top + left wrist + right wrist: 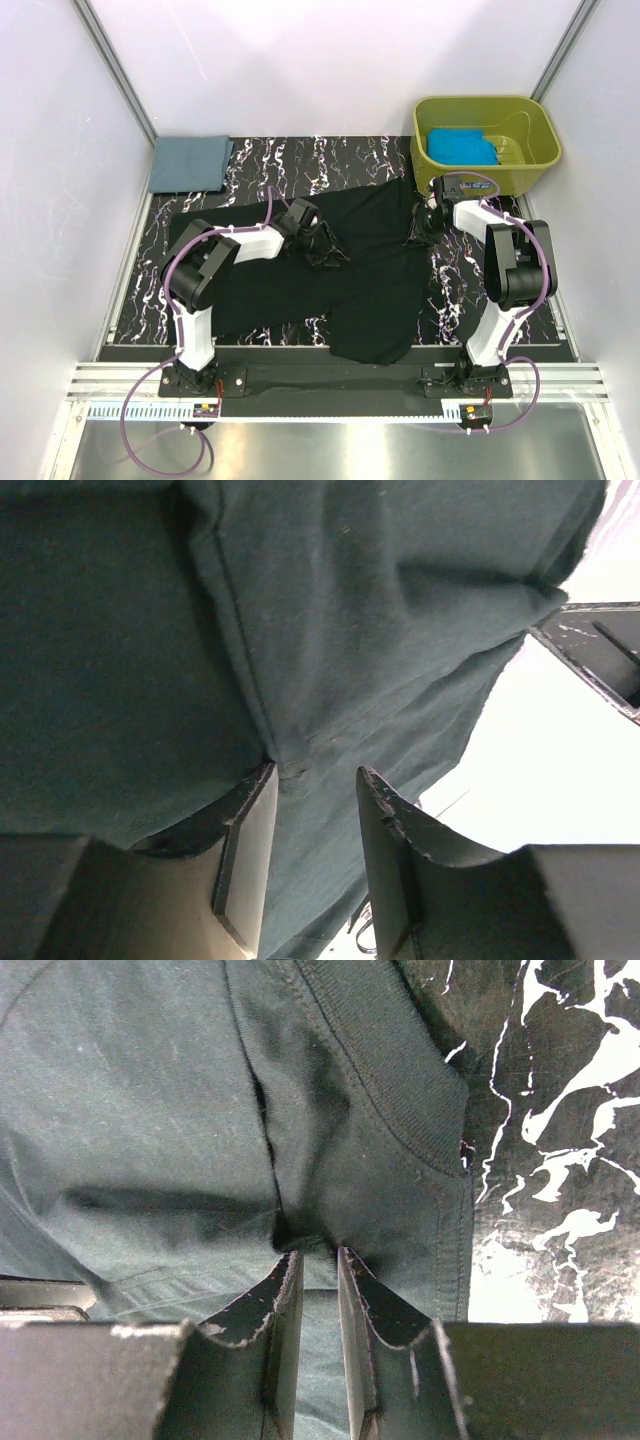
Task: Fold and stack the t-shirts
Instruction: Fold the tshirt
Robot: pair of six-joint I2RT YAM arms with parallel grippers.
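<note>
Left gripper [315,775] is open over the black t-shirt [370,275] at a seam. Right gripper [318,1252] nips a pucker beside the ribbed collar [400,1080]. The shirt sprawls across the middle of the marbled table [250,160], reaching its near edge. The cloth is soft and limp, likely to sag, and is best taken at seams or collar. The grey-blue t-shirt [190,163] lies folded at the far left corner. The turquoise t-shirt [460,147] sits in the olive tub [540,150], far right. The black shirt's sleeves are hard to make out.

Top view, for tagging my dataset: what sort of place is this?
Likely a lab robot cell: white panel walls on aluminium framing, two arms bolted at a marbled tabletop, with a black t-shirt spread on it.
</note>
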